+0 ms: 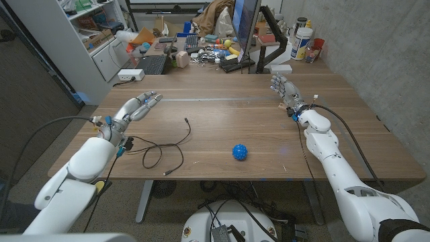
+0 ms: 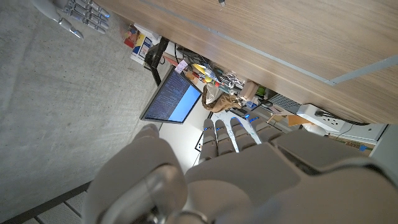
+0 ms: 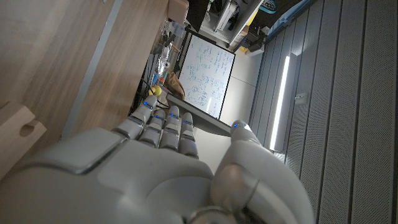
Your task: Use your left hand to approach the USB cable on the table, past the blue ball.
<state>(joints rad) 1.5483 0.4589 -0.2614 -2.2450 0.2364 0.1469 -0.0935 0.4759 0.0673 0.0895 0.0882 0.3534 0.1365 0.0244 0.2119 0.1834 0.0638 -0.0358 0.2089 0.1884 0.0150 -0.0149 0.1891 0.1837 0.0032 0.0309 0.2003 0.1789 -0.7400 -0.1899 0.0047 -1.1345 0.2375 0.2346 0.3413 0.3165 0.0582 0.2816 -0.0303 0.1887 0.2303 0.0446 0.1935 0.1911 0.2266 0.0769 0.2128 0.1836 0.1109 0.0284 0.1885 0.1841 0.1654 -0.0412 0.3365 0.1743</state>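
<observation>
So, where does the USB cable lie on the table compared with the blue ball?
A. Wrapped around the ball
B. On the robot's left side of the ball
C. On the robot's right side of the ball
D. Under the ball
B: in the head view the USB cable lies toward the left hand, apart from the blue ball.

Wooden table (image 1: 235, 114) bears USB cable (image 1: 163, 151) and blue ball (image 1: 240, 152).
</observation>
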